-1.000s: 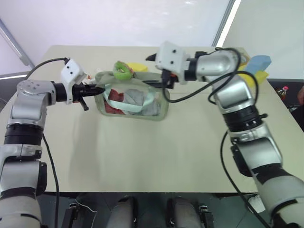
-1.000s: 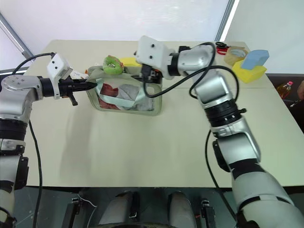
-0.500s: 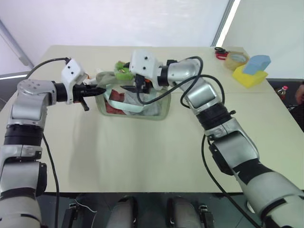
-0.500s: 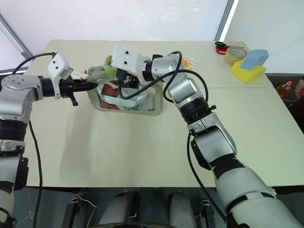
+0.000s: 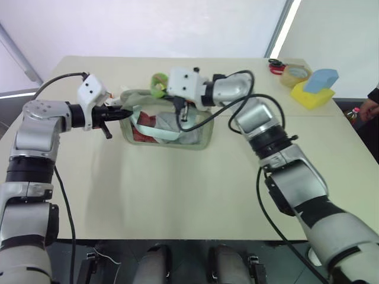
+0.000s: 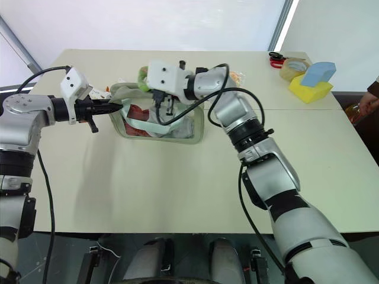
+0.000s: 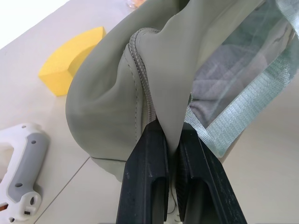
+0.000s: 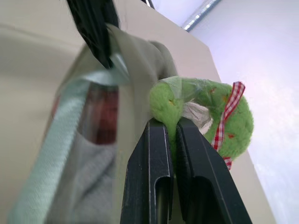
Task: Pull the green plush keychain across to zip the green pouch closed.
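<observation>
The green pouch [image 5: 172, 127] stands on the table with its top gaping; red and grey contents show through its clear window. My left gripper [image 7: 173, 140] is shut on the fabric at the pouch's left end [image 5: 122, 111]. The green plush keychain [image 8: 205, 112], a fuzzy lime ring with a red-checked ribbon, sits at the pouch's top rim toward the left [image 5: 157, 83]. My right gripper [image 8: 172, 123] reaches in over the top from the right and is shut on the keychain.
A yellow sponge wedge [image 5: 312, 93] with a blue one on it, a tape roll [image 5: 294, 74] and a red item [image 5: 275, 64] lie at the table's far right. Behind the pouch lie another yellow wedge [image 7: 70, 58] and a white device [image 7: 21, 172]. A person's hand [image 5: 370, 106] shows at the right edge.
My right gripper swung from the pouch's right end leftward over its top to the keychain and closed on it. The left gripper kept its hold and stayed in place.
</observation>
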Tool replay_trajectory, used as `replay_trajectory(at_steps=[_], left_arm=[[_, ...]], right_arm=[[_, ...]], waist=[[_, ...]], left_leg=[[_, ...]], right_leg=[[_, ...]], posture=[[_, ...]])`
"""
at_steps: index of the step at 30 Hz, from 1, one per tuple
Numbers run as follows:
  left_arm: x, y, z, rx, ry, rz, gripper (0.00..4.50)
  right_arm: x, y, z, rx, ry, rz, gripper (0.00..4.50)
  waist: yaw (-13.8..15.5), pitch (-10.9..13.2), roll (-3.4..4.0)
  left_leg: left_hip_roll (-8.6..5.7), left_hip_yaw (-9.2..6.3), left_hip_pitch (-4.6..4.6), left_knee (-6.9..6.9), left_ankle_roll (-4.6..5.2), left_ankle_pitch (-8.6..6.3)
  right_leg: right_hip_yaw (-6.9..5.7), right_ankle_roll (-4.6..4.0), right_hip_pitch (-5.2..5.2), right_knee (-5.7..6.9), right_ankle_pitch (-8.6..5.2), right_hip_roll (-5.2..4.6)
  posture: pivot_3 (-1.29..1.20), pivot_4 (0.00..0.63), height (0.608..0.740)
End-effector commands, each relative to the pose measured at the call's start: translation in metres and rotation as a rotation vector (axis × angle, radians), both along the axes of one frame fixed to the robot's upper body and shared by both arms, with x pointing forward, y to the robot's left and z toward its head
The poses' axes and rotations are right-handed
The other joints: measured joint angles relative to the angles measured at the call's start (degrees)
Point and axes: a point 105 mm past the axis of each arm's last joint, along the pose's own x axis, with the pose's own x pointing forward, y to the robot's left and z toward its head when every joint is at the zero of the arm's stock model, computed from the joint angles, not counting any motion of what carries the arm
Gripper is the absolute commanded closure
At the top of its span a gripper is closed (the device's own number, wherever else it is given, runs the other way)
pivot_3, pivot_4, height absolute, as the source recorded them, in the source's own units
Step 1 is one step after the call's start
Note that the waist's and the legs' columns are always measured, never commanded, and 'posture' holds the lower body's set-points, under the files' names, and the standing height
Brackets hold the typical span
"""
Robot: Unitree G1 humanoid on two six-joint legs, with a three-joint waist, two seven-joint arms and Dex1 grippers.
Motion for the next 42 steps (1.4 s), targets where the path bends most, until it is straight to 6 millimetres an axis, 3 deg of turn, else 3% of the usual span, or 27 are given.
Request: replay_trajectory(at_steps=[1, 5, 9, 11, 13, 17, 18, 21, 24, 28, 30, 33, 35, 38, 42], left_arm=[[0.000, 0.003, 0.011, 0.005, -0.036, 0.002, 4.50], [0.000, 0.005, 0.009, 0.011, -0.031, 0.014, 4.50], [0.000, 0.008, 0.008, -0.003, -0.024, 0.033, 4.50], [-0.001, 0.009, 0.007, -0.008, -0.022, 0.040, 4.50], [-0.001, 0.010, 0.005, -0.017, -0.020, 0.051, 4.50], [-0.001, 0.006, 0.003, -0.030, -0.018, 0.052, 4.50], [-0.001, 0.004, 0.003, -0.034, -0.020, 0.051, 4.50], [-0.001, 0.001, 0.004, -0.042, -0.024, 0.052, 4.50], [-0.003, 0.002, 0.004, -0.043, -0.025, 0.053, 4.50], [-0.008, 0.005, 0.002, -0.042, -0.021, 0.065, 4.50], [-0.009, 0.006, 0.002, -0.042, -0.021, 0.069, 4.50], [-0.008, 0.007, 0.003, -0.046, -0.024, 0.079, 4.50], [-0.008, 0.007, 0.005, -0.054, -0.027, 0.085, 4.50], [-0.011, 0.008, 0.014, -0.091, -0.018, 0.073, 3.32], [-0.017, 0.018, 0.034, -0.156, -0.010, 0.076, 1.35]], right_arm=[[-0.006, -0.042, 0.043, 0.071, -0.108, -0.095, 4.44], [-0.005, -0.092, 0.046, -0.004, -0.163, -0.257, 4.44], [-0.003, -0.174, 0.016, -0.252, -0.216, -0.512, 4.44], [-0.006, -0.201, 0.004, -0.306, -0.197, -0.599, 4.44], [-0.010, -0.220, -0.030, -0.326, -0.095, -0.663, 4.44], [-0.010, -0.202, -0.075, -0.157, 0.075, -0.683, 4.44], [-0.008, -0.183, -0.102, -0.059, 0.173, -0.664, 4.44], [-0.012, -0.143, -0.153, 0.090, 0.349, -0.641, 4.44], [-0.014, -0.127, -0.172, 0.151, 0.394, -0.649, 4.44], [-0.012, -0.131, -0.180, 0.109, 0.386, -0.660, 4.44], [-0.010, -0.143, -0.181, 0.033, 0.336, -0.661, 4.44], [0.001, -0.160, -0.151, 0.084, 0.280, -0.685, 4.44], [0.006, -0.165, -0.127, 0.156, 0.260, -0.686, 3.77], [0.000, -0.166, -0.079, 0.237, 0.276, -0.587, 2.41], [-0.031, -0.155, -0.026, 0.303, 0.383, -0.383, 0.35]], waist=[[0.11, 0.00, 0.00], [0.32, 0.00, 0.00], [0.93, 0.00, 0.00], [1.20, 0.00, 0.00], [1.19, 0.00, 0.02], [1.06, 0.00, 0.01], [1.11, 0.00, 0.01], [0.99, -0.04, -0.02], [0.98, -0.05, 0.00], [0.98, -0.08, -0.04], [0.97, -0.07, -0.04], [1.00, -0.07, -0.04], [0.98, -0.07, -0.03], [0.96, -0.02, 0.03], [1.12, 0.01, 0.04]], left_leg=[[0.00, 0.00, 0.00, 0.00, 0.00, 0.00], [0.00, 0.01, -0.01, 0.01, 0.01, -0.01], [-0.01, 0.10, -0.02, -0.01, 0.05, -0.03], [-0.01, 0.17, -0.02, -0.01, 0.07, -0.04], [0.00, 0.24, -0.02, -0.01, 0.06, -0.04], [0.04, 0.22, 0.04, 0.00, 0.06, -0.04], [0.04, 0.22, 0.05, 0.02, 0.06, -0.03], [0.11, 0.13, 0.13, 0.01, 0.06, -0.03], [0.10, 0.09, 0.11, -0.01, 0.05, -0.03], [0.10, 0.06, 0.26, -0.02, 0.05, -0.03], [0.10, 0.07, 0.33, -0.11, 0.05, -0.04], [0.09, 0.08, 0.33, -0.10, 0.06, -0.04], [0.09, 0.09, 0.33, -0.11, 0.06, -0.04], [0.10, 0.10, 0.29, -0.18, 0.06, -0.04], [0.12, 0.08, 0.06, -0.09, 0.06, -0.04]], right_leg=[[0.00, 0.00, 0.00, 0.00, 0.00, 0.00], [0.00, 0.00, 0.01, -0.04, 0.00, 0.00], [0.01, 0.00, 0.02, -0.11, 0.00, -0.01], [0.05, 0.00, 0.01, -0.16, 0.00, -0.01], [0.08, 0.00, -0.06, -0.13, 0.00, -0.01], [0.09, 0.00, 0.00, -0.11, 0.00, 0.01], [0.09, 0.00, 0.02, -0.10, 0.00, 0.00], [0.08, 0.00, 0.13, -0.14, 0.00, 0.10], [0.11, 0.00, 0.08, -0.13, 0.00, 0.09], [0.12, 0.00, 0.24, -0.17, 0.00, 0.09], [0.13, -0.01, 0.24, -0.17, 0.00, 0.10], [0.14, -0.01, 0.26, -0.18, 0.00, 0.10], [0.15, -0.01, 0.24, -0.19, 0.00, 0.10], [0.15, -0.01, 0.17, -0.19, 0.00, 0.10], [0.14, -0.01, -0.01, -0.18, 0.00, 0.10]], posture=[[0.00, 0.150, 0.740], [0.00, 0.150, 0.740], [0.00, 0.150, 0.740], [0.00, 0.150, 0.740], [0.00, 0.150, 0.740], [0.00, 0.150, 0.740], [0.00, 0.150, 0.740], [0.00, 0.150, 0.740], [0.00, 0.150, 0.740], [0.00, 0.150, 0.740], [0.00, 0.150, 0.740], [0.00, 0.150, 0.740], [0.00, 0.150, 0.740], [0.00, 0.150, 0.740], [0.00, 0.150, 0.740]])
